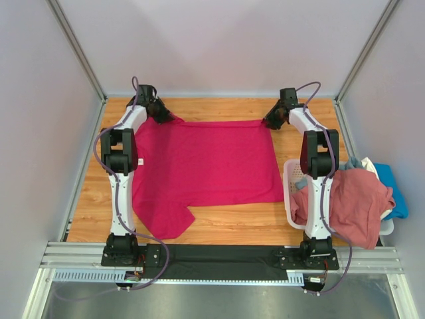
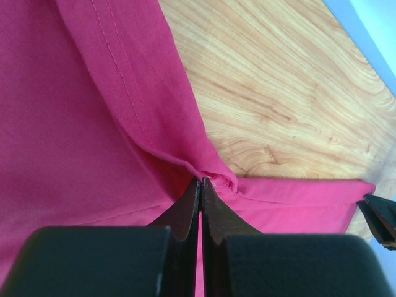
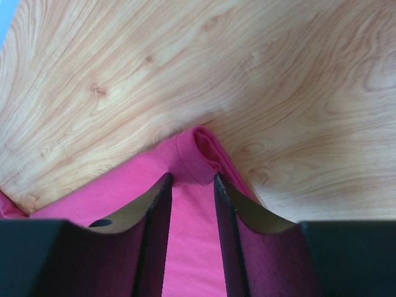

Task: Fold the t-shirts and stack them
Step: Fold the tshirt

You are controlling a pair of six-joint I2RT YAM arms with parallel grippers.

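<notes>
— What is on the surface [image 1: 232,222]?

— One red shirt [image 1: 206,163], spread flat over most of the middle. Its long axis runs left to right. The far edge is a straight, taut line between the two arms. A sleeve [image 1: 163,222] sticks out at the near left corner, toward the left arm's base.

— Which end is the neck?

— Left, as far as I can tell. A small white label [image 1: 141,161] shows at the left edge, just beside the left arm. The right end is a plain straight edge.

— And the other shirts?

— They are heaped in a white basket [image 1: 289,179] at the right edge of the surface, beside the right arm. A pink shirt [image 1: 348,199] lies on top and hangs over the rim. A blue shirt [image 1: 395,193] shows past it at the far right.

— The left gripper [image 2: 202,182]?

— At the far left corner, with its jaws pressed together on a gathered pinch of red cloth at their tips. A stitched hem runs away from the pinch.

— The right gripper [image 3: 192,179]?

— At the far right corner. Its jaws stand slightly apart with the rolled corner of the red shirt lying between them, not yet pinched, humping up just past the tips. Beyond that is bare wood.
</notes>
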